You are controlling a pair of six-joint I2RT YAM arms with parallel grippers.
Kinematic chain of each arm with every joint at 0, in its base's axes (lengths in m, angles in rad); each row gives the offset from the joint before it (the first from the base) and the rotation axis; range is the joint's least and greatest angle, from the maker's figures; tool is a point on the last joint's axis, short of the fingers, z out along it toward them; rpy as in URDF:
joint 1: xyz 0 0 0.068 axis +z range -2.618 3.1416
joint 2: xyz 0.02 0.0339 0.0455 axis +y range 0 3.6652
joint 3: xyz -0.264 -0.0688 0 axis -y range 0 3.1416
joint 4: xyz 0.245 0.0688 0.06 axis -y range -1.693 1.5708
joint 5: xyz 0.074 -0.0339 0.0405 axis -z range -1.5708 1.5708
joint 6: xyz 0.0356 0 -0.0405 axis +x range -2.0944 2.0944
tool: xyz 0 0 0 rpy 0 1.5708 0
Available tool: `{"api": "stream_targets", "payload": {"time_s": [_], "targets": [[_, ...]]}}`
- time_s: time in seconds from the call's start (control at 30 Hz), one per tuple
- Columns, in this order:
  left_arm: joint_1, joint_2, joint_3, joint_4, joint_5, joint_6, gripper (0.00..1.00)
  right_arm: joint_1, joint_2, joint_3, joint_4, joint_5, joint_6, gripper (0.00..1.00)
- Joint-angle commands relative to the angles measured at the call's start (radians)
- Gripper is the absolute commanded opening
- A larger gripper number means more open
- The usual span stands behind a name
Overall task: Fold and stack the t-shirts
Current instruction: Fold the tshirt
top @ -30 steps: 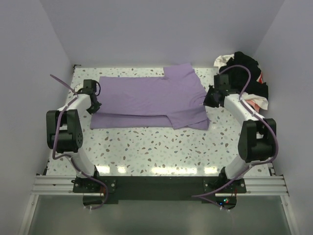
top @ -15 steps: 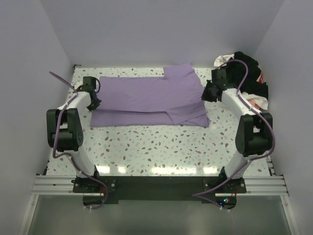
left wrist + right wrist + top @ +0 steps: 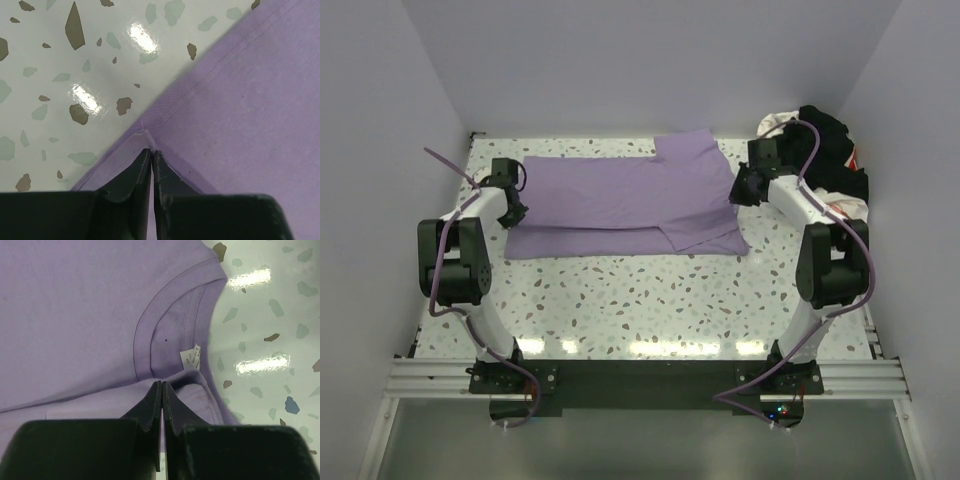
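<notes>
Now spread flat across the far half of the speckled table [image 3: 650,290], the lilac t-shirt [image 3: 620,195] lies with its near edge doubled over. The left gripper [image 3: 151,152] is pinched almost shut on the hem corner [image 3: 142,137] at one end, and the right gripper [image 3: 162,385] is clamped tight on a ridge of cloth beside the collar [image 3: 141,340] at the other. Soft, light and limp, the shirt would likely sag and crease unless taken at both ends by its stitched edges; the small white neck label [image 3: 190,359] carries print too fine to read, and the other shirts [image 3: 830,150] sit heaped at the far right
</notes>
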Motion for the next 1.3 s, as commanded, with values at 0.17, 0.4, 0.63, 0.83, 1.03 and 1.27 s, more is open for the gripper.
{"api": "stream_targets", "payload": {"time_s": [0.17,0.4,0.63,0.83,1.03,1.27], "targets": [[0.001,-0.042,0.032,0.049,-0.009,0.041,0.49,0.003,0.028,0.072,-0.010,0.007,-0.035,0.36],[0.004,-0.270,-0.134,0.082,0.078,0.002,0.60,0.003,-0.102,0.011,-0.031,0.022,-0.026,0.52],[-0.024,-0.476,-0.448,0.208,0.181,-0.085,0.59,0.036,-0.225,-0.269,0.130,0.005,0.034,0.49],[-0.053,-0.509,-0.514,0.257,0.195,-0.070,0.60,0.034,-0.164,-0.331,0.222,-0.013,0.082,0.46],[-0.053,-0.533,-0.541,0.274,0.216,-0.055,0.60,0.034,-0.089,-0.333,0.274,-0.009,0.126,0.46],[-0.053,-0.547,-0.542,0.277,0.234,-0.045,0.60,0.034,-0.057,-0.342,0.306,0.011,0.160,0.38]]}}
